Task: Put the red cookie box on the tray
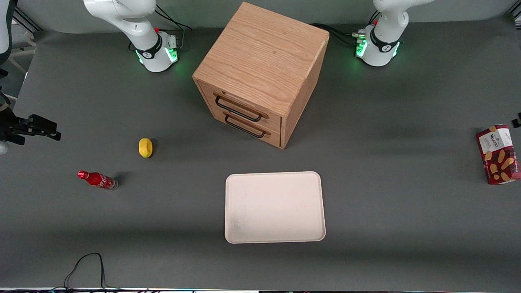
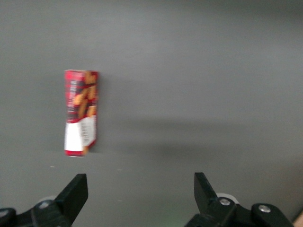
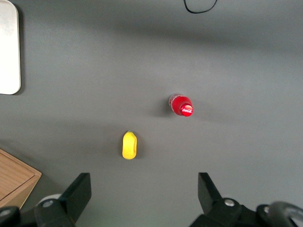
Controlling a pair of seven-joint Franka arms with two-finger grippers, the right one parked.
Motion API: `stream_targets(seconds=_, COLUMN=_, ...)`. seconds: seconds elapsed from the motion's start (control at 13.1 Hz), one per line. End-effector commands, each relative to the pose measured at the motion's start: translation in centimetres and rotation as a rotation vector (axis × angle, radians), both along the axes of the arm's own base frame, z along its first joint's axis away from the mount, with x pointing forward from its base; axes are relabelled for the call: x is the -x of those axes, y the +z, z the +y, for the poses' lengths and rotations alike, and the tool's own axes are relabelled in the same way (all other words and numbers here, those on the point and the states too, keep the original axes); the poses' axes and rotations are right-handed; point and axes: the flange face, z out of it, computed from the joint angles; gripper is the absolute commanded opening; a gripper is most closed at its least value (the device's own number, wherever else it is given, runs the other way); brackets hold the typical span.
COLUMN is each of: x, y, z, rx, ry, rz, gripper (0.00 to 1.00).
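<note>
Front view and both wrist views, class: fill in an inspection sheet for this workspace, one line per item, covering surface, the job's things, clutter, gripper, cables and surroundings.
Surface: dark grey table, matte.
Job's things: red cookie box lies flat on the table at the working arm's end; tray, cream-white, sits bare in front of the drawer cabinet, well apart from the box.
Clutter: wooden drawer cabinet with two handled drawers; yellow lemon-like object; small red soda bottle, both toward the parked arm's end.
Gripper: left gripper open, hovering above the table near the cookie box, holding nothing.
Cables: black loop at the table edge nearest the front camera; black leads at the arm bases.
Surroundings: pale wall behind the table, metal frame parts beyond its far corners.
</note>
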Motion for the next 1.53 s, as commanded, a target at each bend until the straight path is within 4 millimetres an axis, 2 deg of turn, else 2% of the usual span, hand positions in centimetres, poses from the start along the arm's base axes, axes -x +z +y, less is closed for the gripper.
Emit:
stream_targets(seconds=0.0, x=2.7, y=-1.7, z=8.6, rx=-0.003, ry=-0.043, rz=-0.024, gripper=1.00)
stream_targets(seconds=0.08, x=4.0, y=-2.0, z=11.2, rx=-0.007, ry=-0.051, rz=-0.033, gripper=1.00)
stream_targets(seconds=0.23, x=5.8, y=-2.5, z=14.8, rx=-0.025, ry=-0.013, rz=-0.048, gripper=1.00)
stream_targets(seconds=0.46, x=6.0, y=-3.6, z=15.8, rx=-0.049, ry=-0.011, rz=-0.020, gripper=1.00)
stream_targets(seconds=0.54, x=5.5, y=-4.7, z=16.1, rx=-0.049, ry=-0.012, rz=-0.018, gripper=1.00)
stream_targets(seconds=0.84, x=2.8, y=-12.4, z=16.1, rx=-0.014, ry=-0.040, rz=0.017, gripper=1.00)
stream_targets(seconds=0.92, x=2.5, y=-14.7, z=15.4, rx=-0.014, ry=-0.055, rz=0.011, gripper=1.00)
stream_targets(seconds=1.07, x=2.9, y=-19.3, z=14.2, rx=-0.039, ry=-0.069, rz=-0.031, gripper=1.00)
stream_targets(seconds=1.22, x=3.2, y=-22.3, z=14.0, rx=-0.046, ry=-0.070, rz=-0.043, gripper=1.00)
stream_targets(seconds=1.45, x=3.8, y=-25.2, z=14.3, rx=-0.026, ry=-0.054, rz=-0.030, gripper=1.00)
